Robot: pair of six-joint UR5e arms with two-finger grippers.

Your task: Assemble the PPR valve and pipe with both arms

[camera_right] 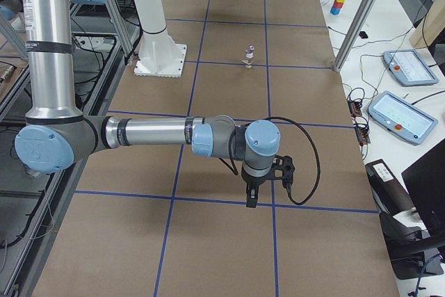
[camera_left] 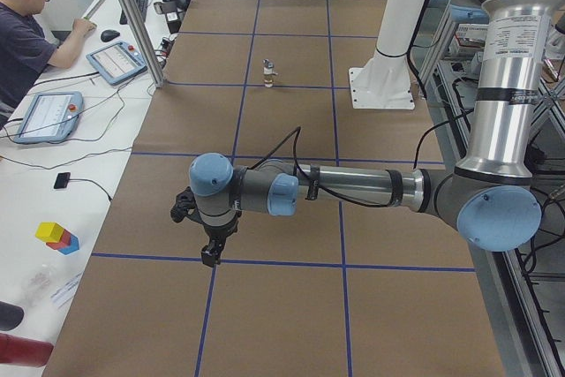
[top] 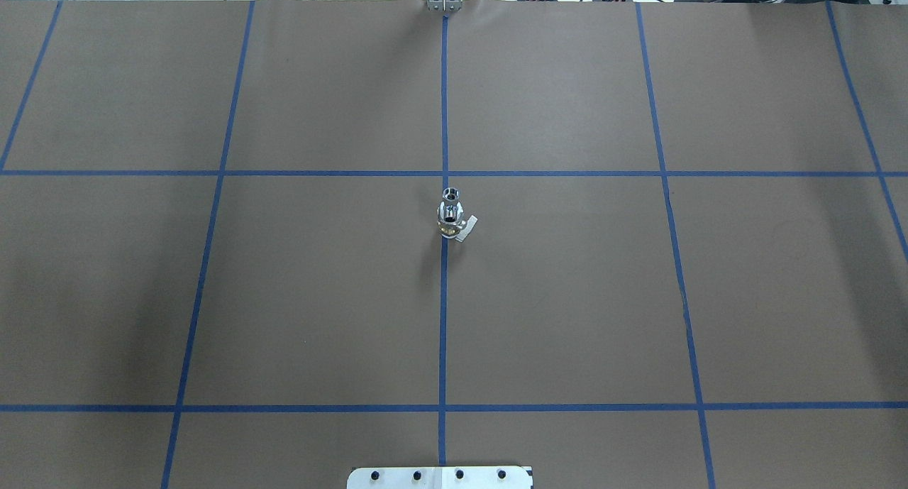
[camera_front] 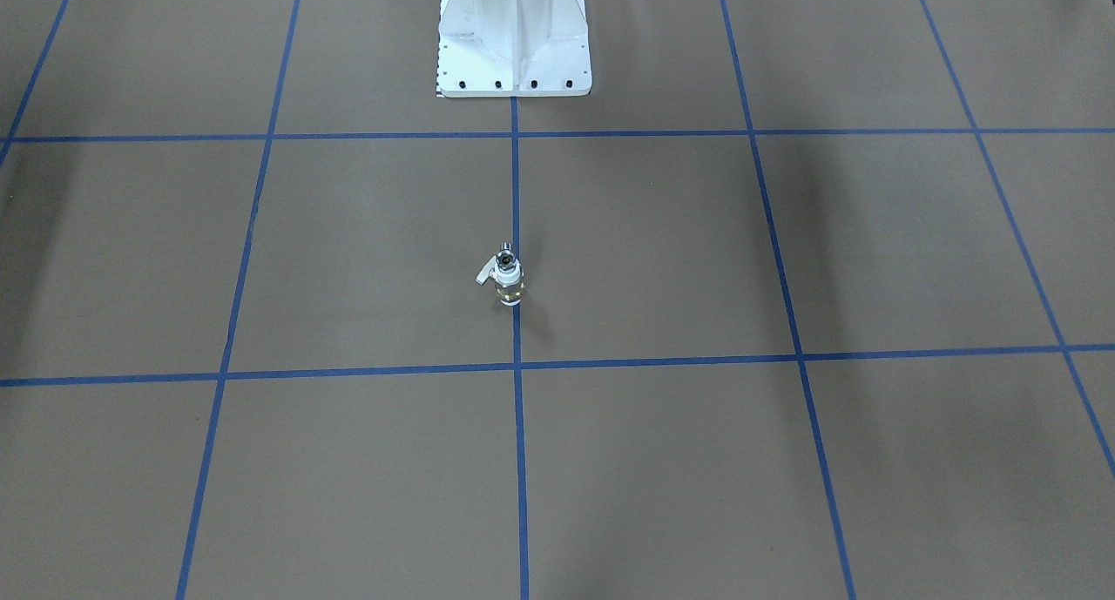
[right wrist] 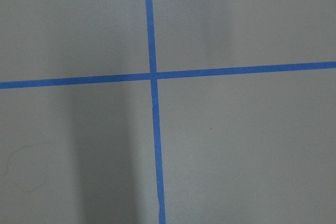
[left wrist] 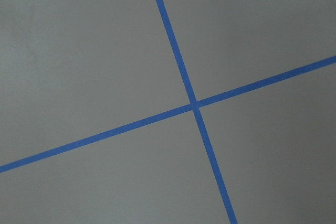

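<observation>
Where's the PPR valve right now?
In the overhead view the PPR valve stands upright mid-table on the centre blue tape line, well out from the white pedestal at the robot's edge.

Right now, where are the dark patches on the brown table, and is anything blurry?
Front-facing view: the valve throws a small soft shadow, and wide faint dark bands lie on the table at both sides. Overhead view: the same small shadow, sharp picture. Right wrist view: a broad dark stripe runs beside the tape. Left wrist view: evenly lit, slightly grainy.
</observation>
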